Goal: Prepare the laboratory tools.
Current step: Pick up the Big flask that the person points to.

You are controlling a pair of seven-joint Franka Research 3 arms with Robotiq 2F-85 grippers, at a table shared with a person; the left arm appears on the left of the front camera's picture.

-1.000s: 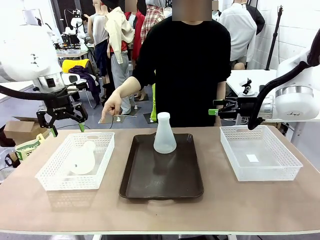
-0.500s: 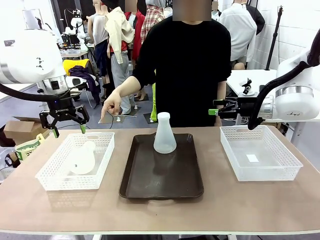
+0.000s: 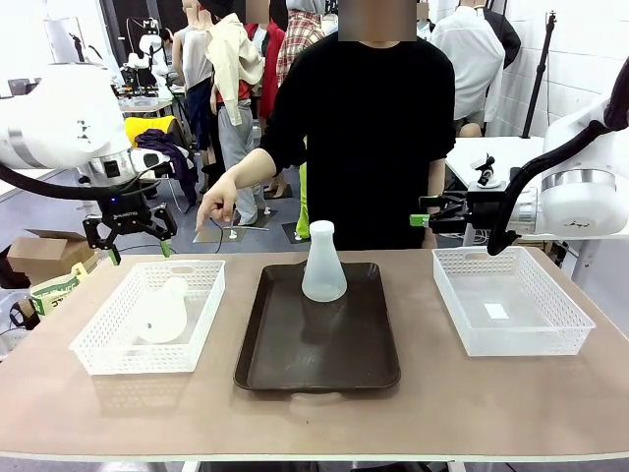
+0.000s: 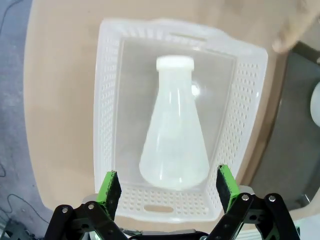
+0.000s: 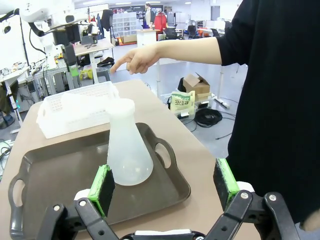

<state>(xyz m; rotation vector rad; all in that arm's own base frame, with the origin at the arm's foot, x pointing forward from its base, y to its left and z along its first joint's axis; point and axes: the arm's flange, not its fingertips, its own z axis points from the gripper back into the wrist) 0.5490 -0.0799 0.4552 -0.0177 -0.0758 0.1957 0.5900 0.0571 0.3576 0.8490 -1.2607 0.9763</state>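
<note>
Now in hand: judged to be the pick-up of the lying flask [image 4: 175,135], since the left gripper [image 4: 168,187] hangs right over it.
Left gripper: above the left basket [image 3: 98,364], well clear of its rim, fingers spread wide with nothing between them.
Lying flask: on its side inside the left basket, with its neck pointing to the far side of the table and its round base nearest the fingers in the left wrist view.
Standing flask [image 3: 323,264]: upright on the brown tray [image 3: 295,364], toward its far end.
Right gripper [image 5: 164,186]: held level beyond the right basket [image 3: 511,339], fingers wide and empty, facing the standing flask.
Person's hand [image 3: 218,208]: pointing down at the far edge of the table [image 3: 491,403], near the left basket.
Line-up: the pads already straddle the flask across its width. The base looks almost as wide as the opening, so closing farther up the taper, nearer the neck, seems safer.
Descent: straight down between the basket walls, without touching the mesh.
Grip: probably gentle and squared, because a smooth cone may squirt out or roll.
Risks: the light basket could lift with the flask, and the pointing hand is close by.
Placement: likely upright on the tray, apart from the standing flask.
</note>
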